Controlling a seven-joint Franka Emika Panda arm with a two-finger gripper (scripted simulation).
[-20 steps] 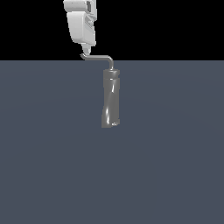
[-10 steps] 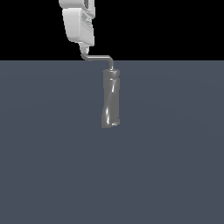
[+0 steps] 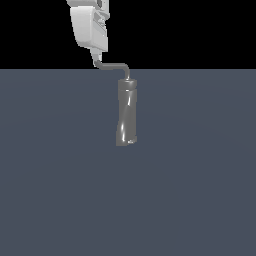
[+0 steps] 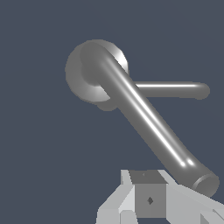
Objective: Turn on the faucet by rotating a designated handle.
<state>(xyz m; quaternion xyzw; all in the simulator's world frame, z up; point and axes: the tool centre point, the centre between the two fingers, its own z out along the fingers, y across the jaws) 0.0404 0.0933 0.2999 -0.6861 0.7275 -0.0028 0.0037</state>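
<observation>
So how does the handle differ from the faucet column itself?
The handle is a slim rod, while the faucet column is much thicker. The handle runs sideways from the column's top toward the exterior view's left, bent at an elbow; the column stands upright with a slight twist. The handle's free end sits right at the white pincer; the column stands clear of it. Both are glossy grey metal.

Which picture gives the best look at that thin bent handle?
The wrist view: the handle fills the frame from its elbow over the faucet to its tip beside the gripper. The exterior view shows it small, its tip meeting the gripper.
</observation>
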